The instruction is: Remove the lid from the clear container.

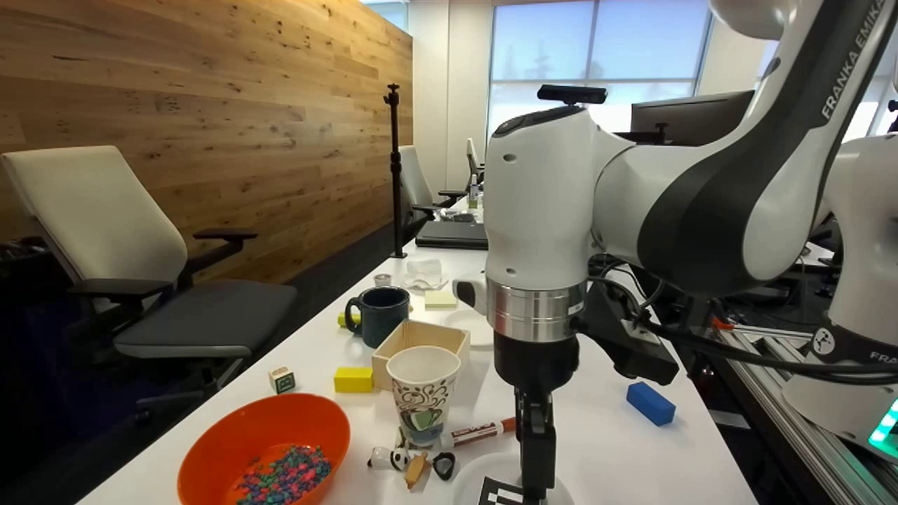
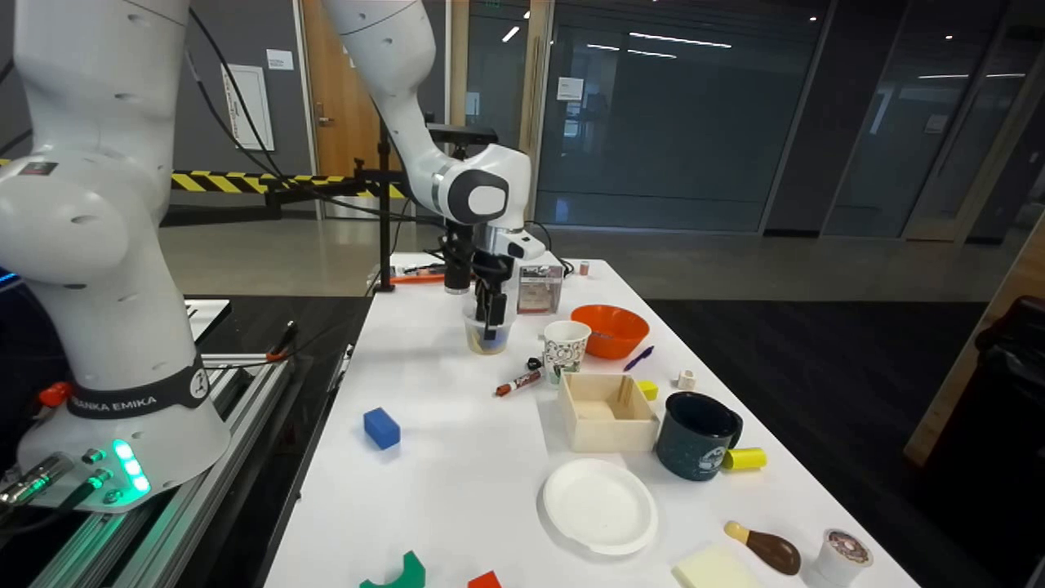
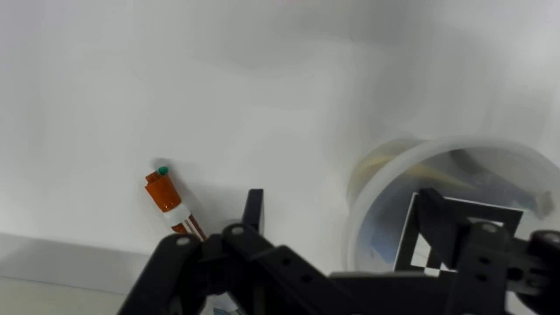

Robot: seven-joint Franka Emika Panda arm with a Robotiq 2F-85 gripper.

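Note:
The clear container (image 2: 487,346) is a low, round, see-through tub with coloured things inside. Its pale round lid (image 1: 471,484) bears a black-and-white checkered marker and is cut by the bottom of that exterior view. In the wrist view the container's side (image 3: 366,171) shows beside the lid's rim (image 3: 379,184) at the right. My gripper (image 3: 343,203) is open, with nothing between its fingers. One finger appears over the lid's marker and the other over bare table outside the rim. In an exterior view the gripper (image 2: 491,314) overlaps the container's top; whether it touches cannot be told.
A paper cup (image 1: 424,393), a brown marker pen (image 1: 480,433) and small toys (image 1: 417,468) lie near the container. An orange bowl (image 1: 263,421), wooden box (image 2: 608,412), dark mug (image 2: 695,437), blue block (image 2: 381,428), clear box (image 2: 540,288) and white plate (image 2: 600,506) stand around.

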